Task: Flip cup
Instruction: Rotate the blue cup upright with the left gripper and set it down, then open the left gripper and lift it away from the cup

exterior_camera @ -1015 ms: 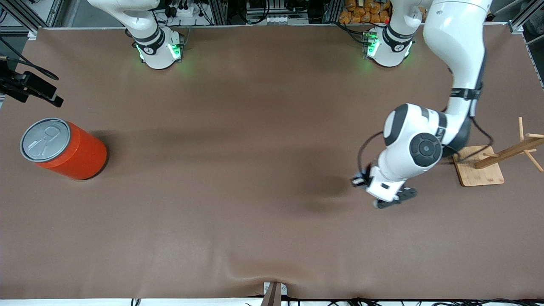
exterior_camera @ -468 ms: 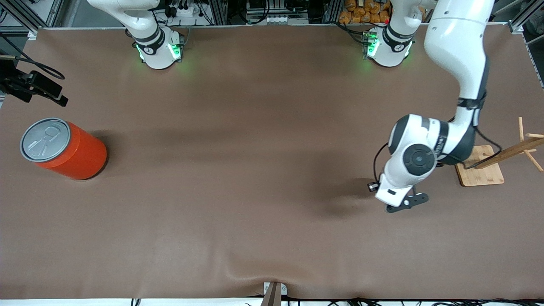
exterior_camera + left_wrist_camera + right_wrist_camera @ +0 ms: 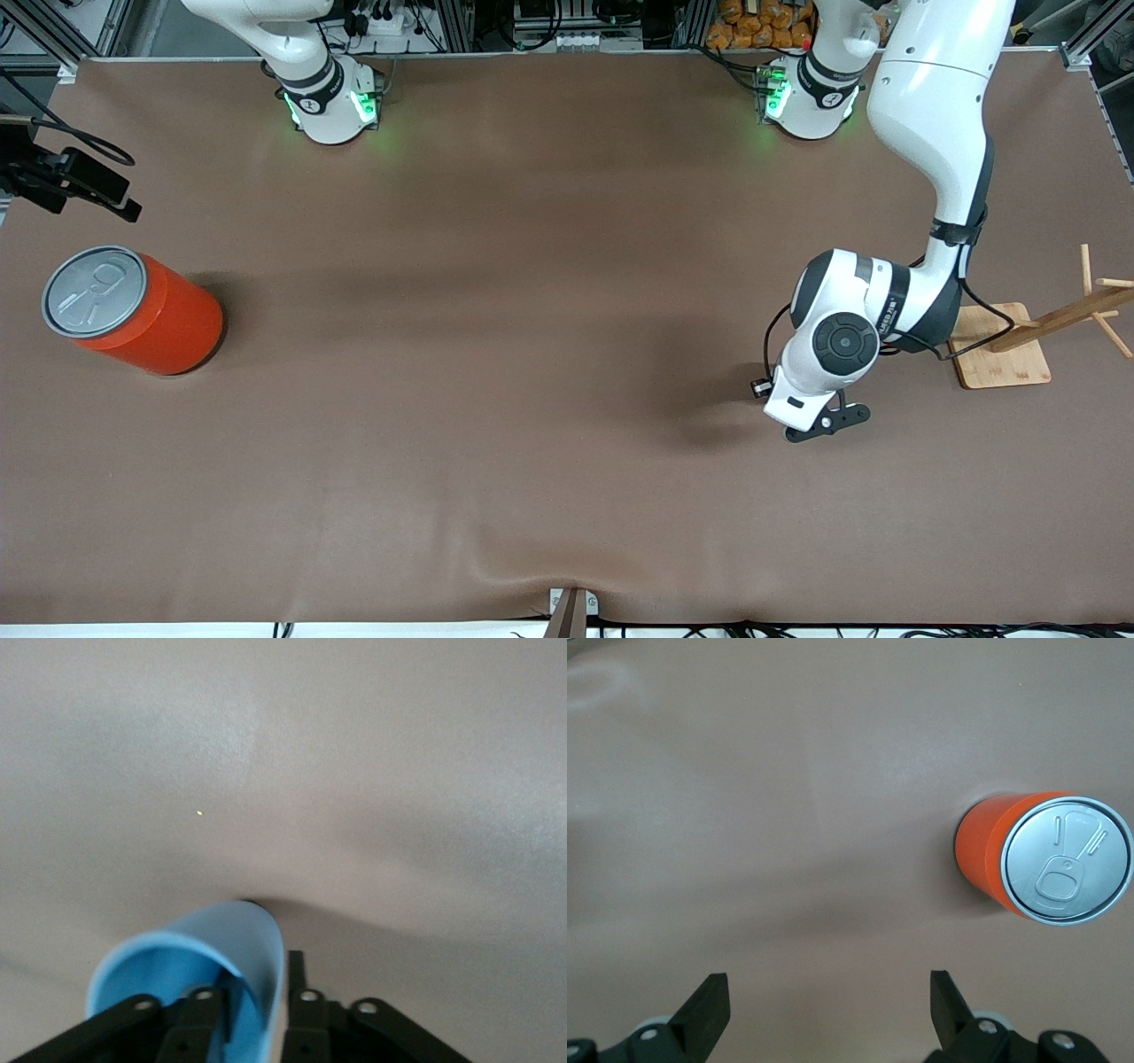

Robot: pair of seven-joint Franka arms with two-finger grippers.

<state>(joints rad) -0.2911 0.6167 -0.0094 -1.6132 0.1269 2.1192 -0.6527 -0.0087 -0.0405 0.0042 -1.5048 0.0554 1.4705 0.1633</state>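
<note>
The light-blue cup [image 3: 190, 958] shows only in the left wrist view, standing on the brown table with its darker blue mouth facing up toward the camera. My left gripper [image 3: 261, 981] straddles the cup's wall, one finger inside and one outside. A thin gap shows on each side of the wall, so the jaws stand slightly open. In the front view the left hand [image 3: 819, 424] is low over the table toward the left arm's end and hides the cup. My right gripper [image 3: 830, 1010] hangs open and empty beside the orange can [image 3: 1045, 859].
The big orange can [image 3: 133, 310] with a grey pull-tab lid stands at the right arm's end of the table. A wooden rack on a square base [image 3: 1005, 350] stands close beside the left arm's forearm. A fold in the brown cover [image 3: 567, 580] lies at the table's front edge.
The left arm's wrist has turned and its hand has shifted a little toward the rack and back, coming down low over the table. The right arm has barely moved.
</note>
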